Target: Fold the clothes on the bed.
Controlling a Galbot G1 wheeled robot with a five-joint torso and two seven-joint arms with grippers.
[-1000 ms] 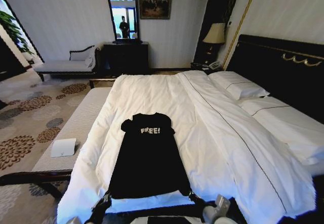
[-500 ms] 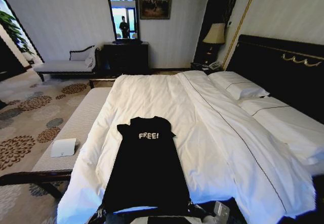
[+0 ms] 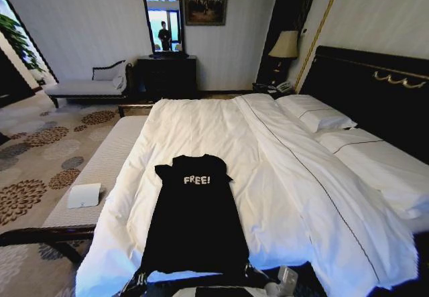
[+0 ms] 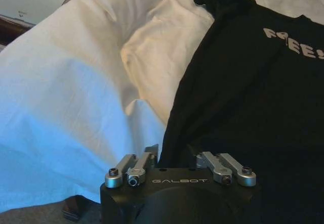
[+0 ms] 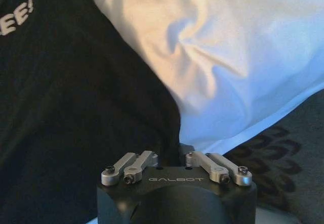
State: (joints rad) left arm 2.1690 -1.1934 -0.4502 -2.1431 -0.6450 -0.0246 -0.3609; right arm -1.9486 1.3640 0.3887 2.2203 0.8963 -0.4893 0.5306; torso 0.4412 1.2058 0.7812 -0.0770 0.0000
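The left hand (image 3: 137,280) is letting go of the near-left hem corner of the black shirt (image 3: 194,220), which lies flat on the bed (image 3: 201,126), long axis running from the near edge toward the far side, collar far. The right hand (image 3: 258,273) is letting go of the near-right corner, both equally close.

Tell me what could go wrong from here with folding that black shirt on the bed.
1. The T-shirt hem sits at the near edge of the bed; a further pull might drag it off.
2. The left gripper and right gripper sit at the hem corners above loose duvet; they could pinch the bedding along with the shirt.
3. An uneven pull could skew the shirt, giving a crooked fold.
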